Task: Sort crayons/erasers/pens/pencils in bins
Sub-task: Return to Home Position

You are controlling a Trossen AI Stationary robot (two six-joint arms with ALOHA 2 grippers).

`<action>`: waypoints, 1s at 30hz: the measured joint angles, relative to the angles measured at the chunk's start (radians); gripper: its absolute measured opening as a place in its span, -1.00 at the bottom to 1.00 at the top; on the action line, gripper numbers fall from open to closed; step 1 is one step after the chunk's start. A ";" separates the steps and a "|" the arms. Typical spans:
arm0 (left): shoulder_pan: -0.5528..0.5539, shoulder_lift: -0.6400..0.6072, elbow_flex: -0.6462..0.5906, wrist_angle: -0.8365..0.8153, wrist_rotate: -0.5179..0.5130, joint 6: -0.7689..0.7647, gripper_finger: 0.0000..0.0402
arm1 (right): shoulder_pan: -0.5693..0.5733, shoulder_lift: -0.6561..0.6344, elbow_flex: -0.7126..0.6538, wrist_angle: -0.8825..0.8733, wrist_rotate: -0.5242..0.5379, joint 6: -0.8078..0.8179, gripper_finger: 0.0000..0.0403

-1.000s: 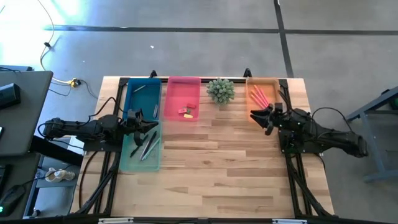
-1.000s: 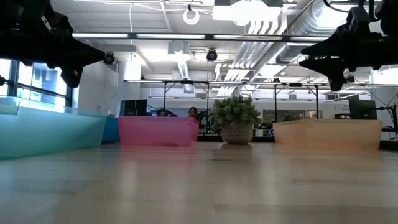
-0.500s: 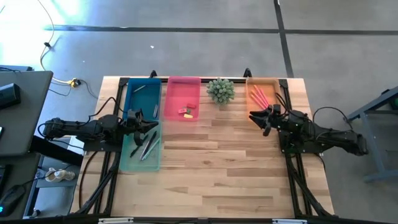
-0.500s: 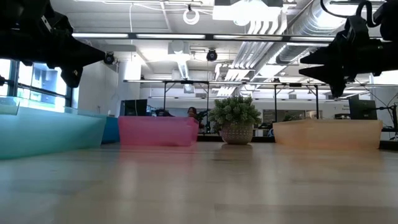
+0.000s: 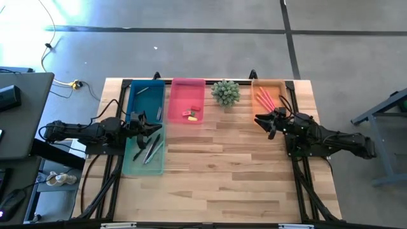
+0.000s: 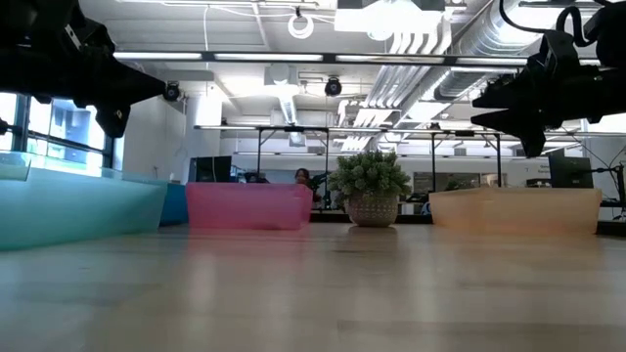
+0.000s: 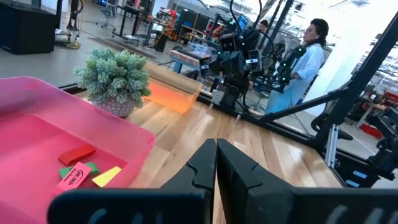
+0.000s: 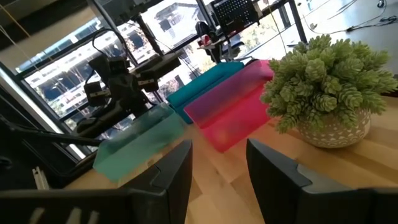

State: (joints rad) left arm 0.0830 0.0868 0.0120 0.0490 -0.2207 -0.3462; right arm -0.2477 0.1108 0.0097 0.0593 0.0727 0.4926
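The right gripper (image 5: 262, 121) is held parted, empty, at the orange bin's (image 5: 278, 88) near end; the left gripper (image 7: 216, 150) is closed.

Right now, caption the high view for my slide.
Pencils in orange bin, erasers in pink bin; left hand, right hand hover nearby.

The left arm lies stretched out flat, and the left tool (image 5: 155, 130) is pinched tight. The right arm reaches inward, and the right tool (image 5: 261, 121) is spread apart.
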 joint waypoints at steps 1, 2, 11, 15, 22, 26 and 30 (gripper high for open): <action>0.000 0.000 0.000 0.000 0.000 -0.001 -0.98 | 0.000 0.000 0.000 -0.001 0.000 -0.001 -0.28; 0.000 0.000 0.000 0.000 0.000 0.000 -0.98 | 0.000 0.000 0.000 -0.003 0.000 0.000 -0.28; 0.000 0.000 0.000 0.000 0.000 0.001 -0.98 | 0.000 0.000 0.000 -0.016 -0.001 0.004 -0.28; 0.000 0.000 0.000 0.000 0.000 0.000 -0.98 | 0.000 0.000 0.000 -0.018 -0.001 0.004 -0.28; 0.000 0.000 0.000 0.000 0.000 0.001 -0.98 | 0.000 0.000 0.000 -0.018 -0.001 0.004 -0.28; 0.000 0.000 0.000 0.000 0.000 0.000 -0.98 | 0.000 0.000 0.000 -0.018 -0.001 0.004 -0.28; 0.000 0.000 0.000 0.000 0.000 0.001 -0.98 | 0.000 0.000 0.000 -0.018 -0.001 0.004 -0.28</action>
State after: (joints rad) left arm 0.0827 0.0868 0.0122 0.0494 -0.2203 -0.3456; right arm -0.2478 0.1108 0.0093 0.0414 0.0715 0.4968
